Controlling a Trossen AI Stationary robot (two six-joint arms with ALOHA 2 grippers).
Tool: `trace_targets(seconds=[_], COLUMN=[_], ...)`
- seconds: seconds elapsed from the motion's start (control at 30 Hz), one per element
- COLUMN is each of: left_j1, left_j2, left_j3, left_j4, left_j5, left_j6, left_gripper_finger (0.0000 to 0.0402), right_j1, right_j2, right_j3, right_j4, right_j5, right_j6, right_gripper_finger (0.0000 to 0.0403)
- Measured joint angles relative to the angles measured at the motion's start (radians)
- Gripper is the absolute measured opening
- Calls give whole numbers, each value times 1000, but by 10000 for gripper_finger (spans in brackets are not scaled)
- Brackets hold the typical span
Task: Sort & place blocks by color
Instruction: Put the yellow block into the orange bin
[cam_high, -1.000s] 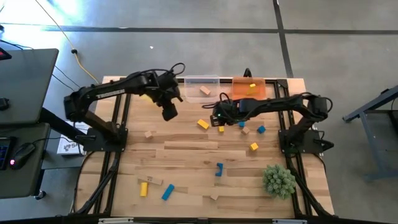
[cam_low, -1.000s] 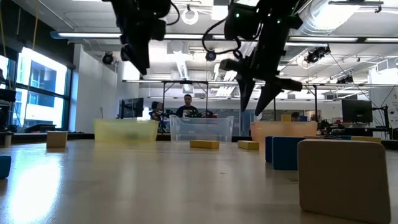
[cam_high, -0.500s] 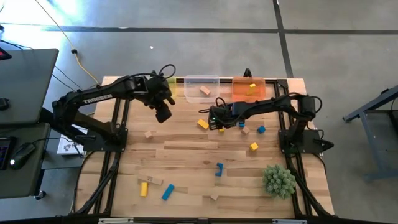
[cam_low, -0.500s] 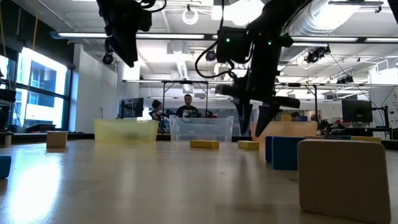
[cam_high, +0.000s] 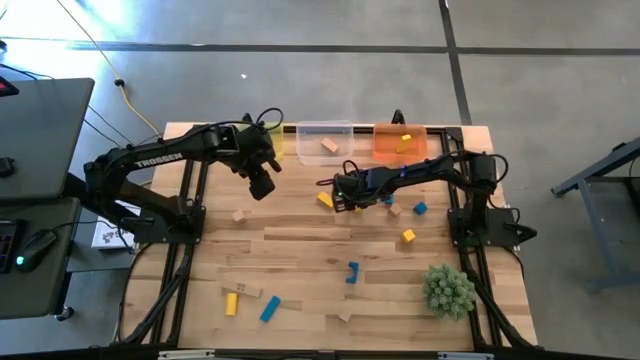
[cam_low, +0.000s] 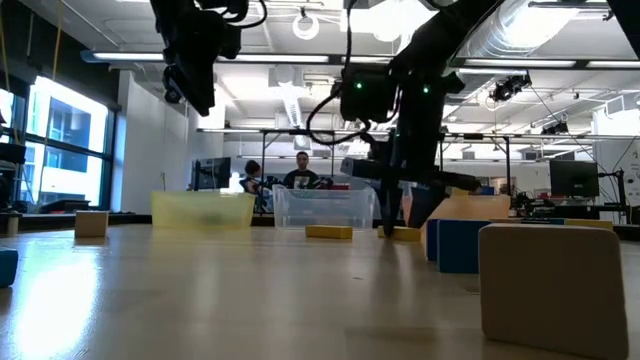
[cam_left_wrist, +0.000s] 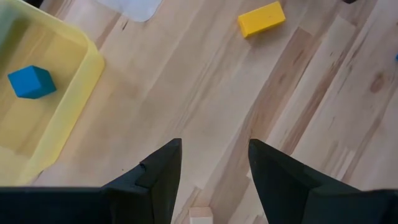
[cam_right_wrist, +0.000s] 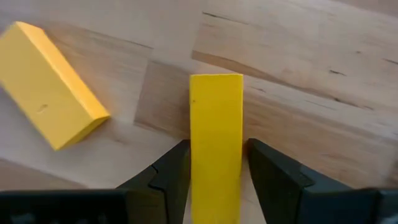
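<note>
While my right jaws (cam_right_wrist: 214, 180) hang low over the middle of the counter (cam_high: 300, 250), a yellow bar (cam_right_wrist: 216, 143) stands between the two fingers (cam_right_wrist: 168, 180), lying flat on the wood. The fingers sit just beside its long sides, but I cannot tell whether they press it or only straddle it. A second yellow bar (cam_right_wrist: 51, 84) lies just beside it, turned at an angle and not touching it.

Up and to the side, my left jaws (cam_left_wrist: 214, 180) hover spread over bare planks with nothing between them, near the yellow bin (cam_left_wrist: 56, 112). One blue cube (cam_left_wrist: 31, 82) rests inside that bin. A tan block (cam_left_wrist: 200, 215) peeks out just under my left fingers.

From above, the clear bin (cam_high: 323, 142) holds a tan piece (cam_high: 330, 146), and the orange bin (cam_high: 400, 142) holds a yellow piece (cam_high: 405, 138). All three bins stand in a row along the far edge of the counter.

Other blocks lie scattered: a tan cube (cam_high: 240, 215) on the left side, a blue block (cam_high: 420, 208) and a yellow cube (cam_high: 408, 236) on the right, a blue piece (cam_high: 352, 271) toward the middle, and a yellow bar (cam_high: 231, 303) and a blue bar (cam_high: 270, 308) near the front edge. The green plant ball (cam_high: 447, 289) sits at the front right corner.
</note>
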Motion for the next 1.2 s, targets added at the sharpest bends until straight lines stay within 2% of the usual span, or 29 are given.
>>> trace_targets(seconds=[0.23,0.43,0.8,1.2], left_j1=[-11,-11,-11,-10], left_j2=[0,0,0,0], left_j3=[0,0,0,0], left_j4=[0,0,4,6], left_j5=[0,0,0,0], left_j6=[2,2,2,-25], left_gripper_finger=[174,174,174,174], right_j1=[1,1,-25,-177], right_j2=[21,21,-74,-246], right_j3=[3,3,-4,-3], right_j4=[-2,-4,-20,-74], right_j5=[6,-9,-25,59], right_j6=[0,-44,-217,-395], right_gripper_finger=[142,78,78,78])
